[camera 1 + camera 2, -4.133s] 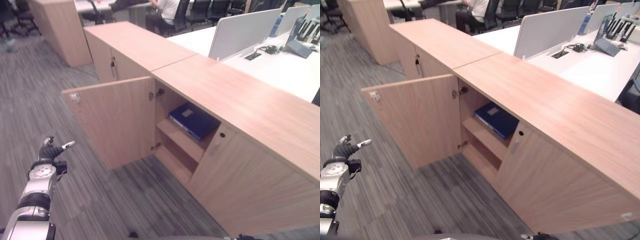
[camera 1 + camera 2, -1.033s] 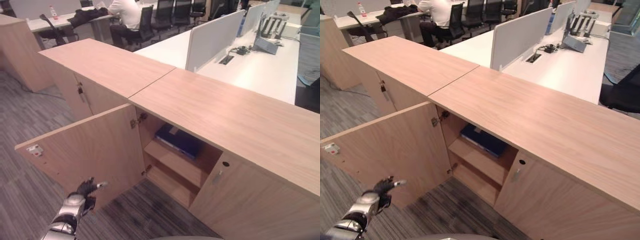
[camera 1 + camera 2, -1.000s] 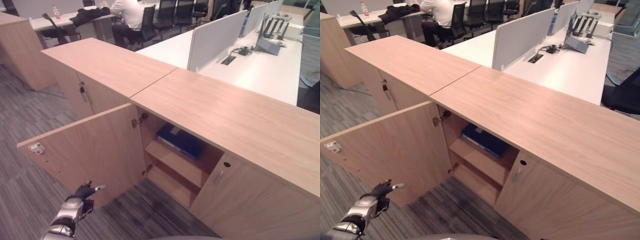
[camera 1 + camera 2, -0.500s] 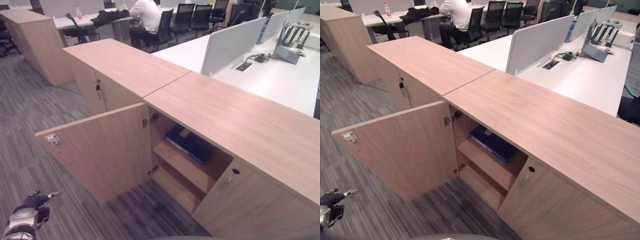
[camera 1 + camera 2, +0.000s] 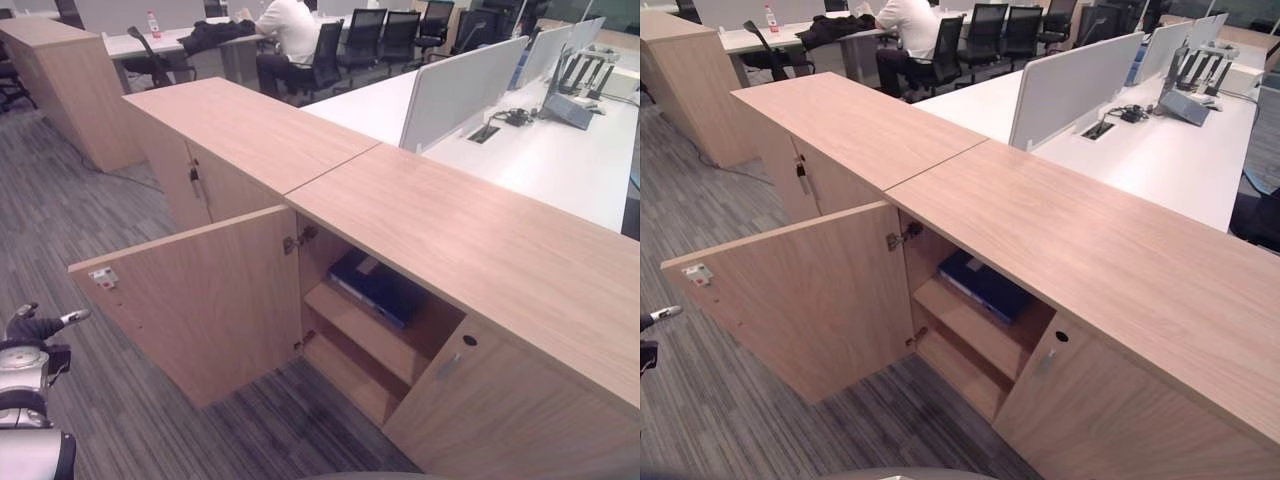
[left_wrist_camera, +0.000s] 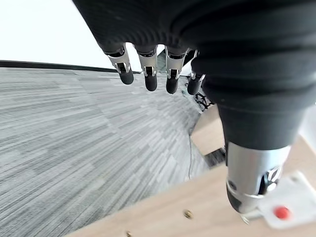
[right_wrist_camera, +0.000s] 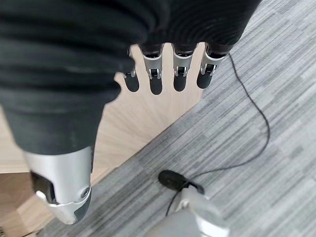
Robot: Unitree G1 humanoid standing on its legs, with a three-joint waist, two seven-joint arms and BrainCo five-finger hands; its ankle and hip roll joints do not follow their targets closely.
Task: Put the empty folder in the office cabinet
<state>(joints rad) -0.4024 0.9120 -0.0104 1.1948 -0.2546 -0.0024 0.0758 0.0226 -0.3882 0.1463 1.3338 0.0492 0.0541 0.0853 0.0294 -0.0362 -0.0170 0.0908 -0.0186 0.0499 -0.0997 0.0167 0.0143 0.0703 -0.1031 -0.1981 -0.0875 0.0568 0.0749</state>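
Note:
A dark blue folder (image 5: 375, 285) lies flat on the upper shelf of the wooden office cabinet (image 5: 470, 230). The cabinet's left door (image 5: 200, 300) stands wide open, swung out over the carpet. My left hand (image 5: 35, 328) hovers open at the lower left, a short way off the door's free edge and touching nothing. In the left wrist view its fingers (image 6: 146, 69) are straight and empty, with the door's white latch plate (image 6: 284, 210) just past the thumb. My right hand (image 7: 155, 74) hangs open and empty over the carpet beside a wooden panel (image 7: 143, 118).
A closed cabinet (image 5: 240, 125) with a key in its lock adjoins on the left. Behind run white desks (image 5: 560, 150) with divider screens, office chairs and a seated person (image 5: 285, 20). Another wooden cabinet (image 5: 70, 80) stands far left. Grey carpet lies before the door.
My left hand has moved forward, closer to the door's free edge, and risen a little. The door and the folder stay as they were.

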